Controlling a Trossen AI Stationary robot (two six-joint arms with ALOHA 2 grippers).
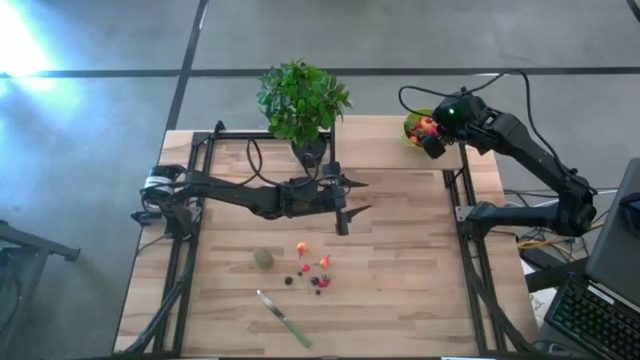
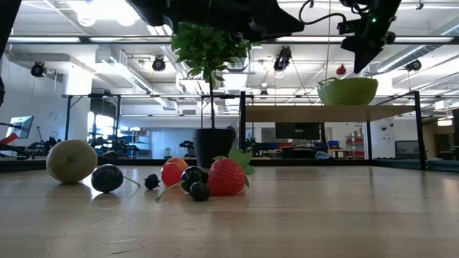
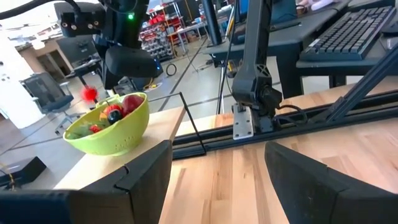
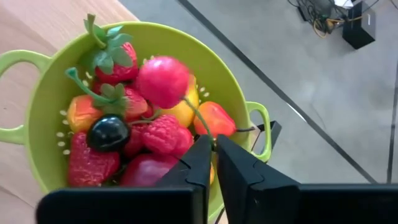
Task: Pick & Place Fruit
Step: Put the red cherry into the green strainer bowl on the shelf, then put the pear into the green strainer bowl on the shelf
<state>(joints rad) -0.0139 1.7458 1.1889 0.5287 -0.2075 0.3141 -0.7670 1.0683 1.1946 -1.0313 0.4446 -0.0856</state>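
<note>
A lime-green bowl (image 4: 43, 124) full of toy fruit stands on a raised wooden ledge (image 2: 301, 113) at the table's far right. My right gripper (image 4: 213, 140) is above it, shut on a red cherry (image 4: 163, 81), which shows in the low view as the red cherry (image 2: 341, 69) over the bowl (image 2: 348, 91). Loose fruit lies at mid table: a dull-green ball (image 1: 263, 258), a strawberry (image 2: 226, 177), dark berries (image 2: 107, 178) and orange ones (image 1: 302, 247). My left gripper (image 1: 352, 197) hangs open and level above the table's middle, pointing toward the right arm's base. My right gripper pinches the cherry's thin green stem (image 4: 202, 127) between its two fingertips, near the stem's free end. The fingers slant down from above the bowl. The cherry hangs on the stem just over the bowl's heaped fruit, apart from the fingers.
A potted plant (image 1: 302, 100) stands at the table's far middle. A green-handled knife (image 1: 285, 320) lies near the front edge, below the loose fruit. Black frame rails (image 1: 470, 230) run along both sides of the table. Bare wood lies right of the loose fruit.
</note>
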